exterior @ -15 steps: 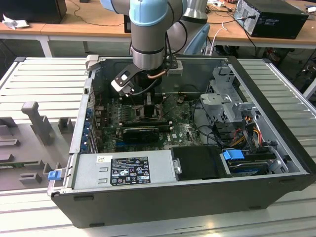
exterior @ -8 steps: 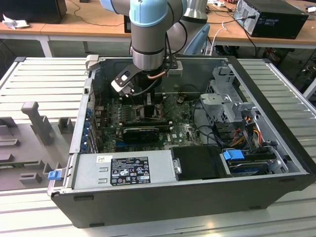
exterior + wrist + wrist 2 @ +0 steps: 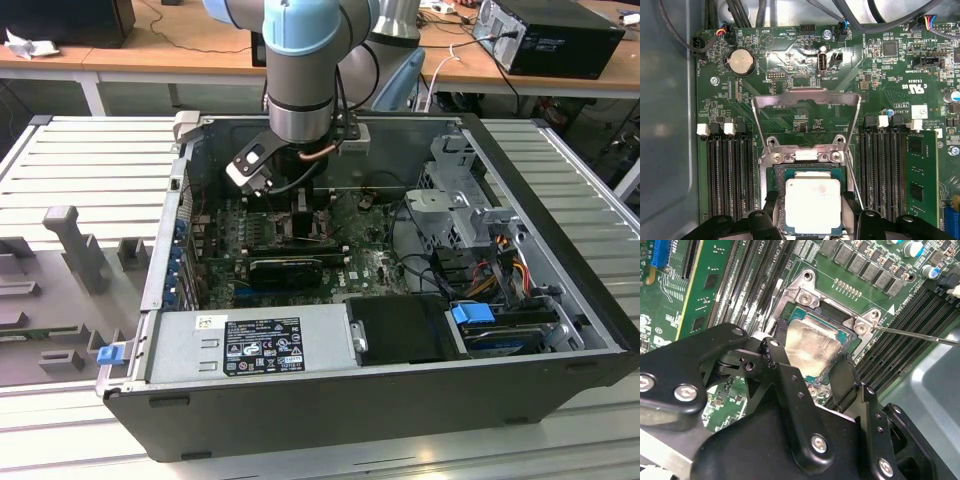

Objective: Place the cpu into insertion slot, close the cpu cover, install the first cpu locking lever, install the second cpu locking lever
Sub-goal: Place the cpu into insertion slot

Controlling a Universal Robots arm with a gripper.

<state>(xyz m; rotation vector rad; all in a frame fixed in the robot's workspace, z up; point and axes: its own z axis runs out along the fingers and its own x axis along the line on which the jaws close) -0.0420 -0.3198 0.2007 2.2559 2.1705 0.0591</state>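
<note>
The cpu (image 3: 812, 202), silvery face up, lies in the insertion slot (image 3: 769, 172), a square socket on the green motherboard. My gripper (image 3: 812, 212) is down over it, and its black fingers (image 3: 771, 352) stand open beside two opposite edges of the cpu (image 3: 810, 345). The cpu cover (image 3: 805, 96) is swung open, its window frame standing past the socket's hinge. A thin wire locking lever (image 3: 912, 335) sticks out free beside the socket rim (image 3: 807, 295). In the exterior view my gripper (image 3: 300, 215) reaches down into the open computer case, and the arm hides the socket.
Long black memory slots (image 3: 730, 170) flank the socket on both sides, and one holds a green module (image 3: 920, 175). A coin battery (image 3: 741, 61) and cables (image 3: 765, 15) lie beyond the cover. The case walls (image 3: 540, 170), a drive cage (image 3: 460, 200) and the power supply (image 3: 250, 345) enclose the board.
</note>
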